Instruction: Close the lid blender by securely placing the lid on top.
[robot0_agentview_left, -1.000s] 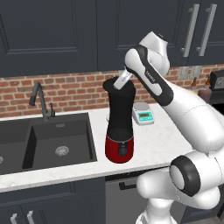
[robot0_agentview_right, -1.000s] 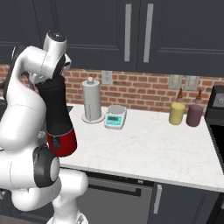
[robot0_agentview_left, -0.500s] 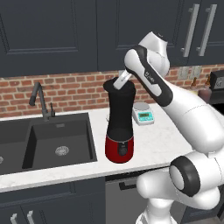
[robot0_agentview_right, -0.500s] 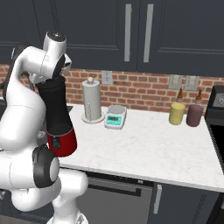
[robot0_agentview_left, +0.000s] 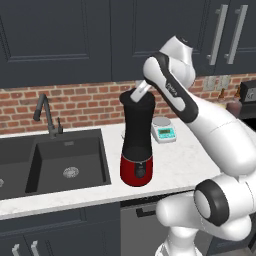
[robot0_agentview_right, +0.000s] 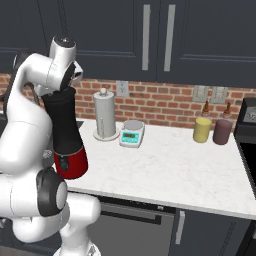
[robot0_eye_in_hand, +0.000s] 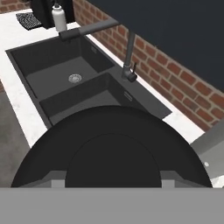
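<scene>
Counter (robot0_agentview_left: 175, 165): carries the blender just beside the sink, set back from the front edge.
Sink (robot0_agentview_left: 65, 165): left of the blender; faucet (robot0_eye_in_hand: 124, 52) behind.
Blender (robot0_agentview_left: 137, 145): upright on its red base, jar mouth directly beneath the hand; judged positioned to receive the lid square-on.
Lid (robot0_eye_in_hand: 116, 153): atop the jar, under the hand; judged at or near seating, final seat not confirmable.
Gripper (robot0_agentview_left: 138, 93): widely parted, apparently clamped on the lid; contact itself hidden.
</scene>
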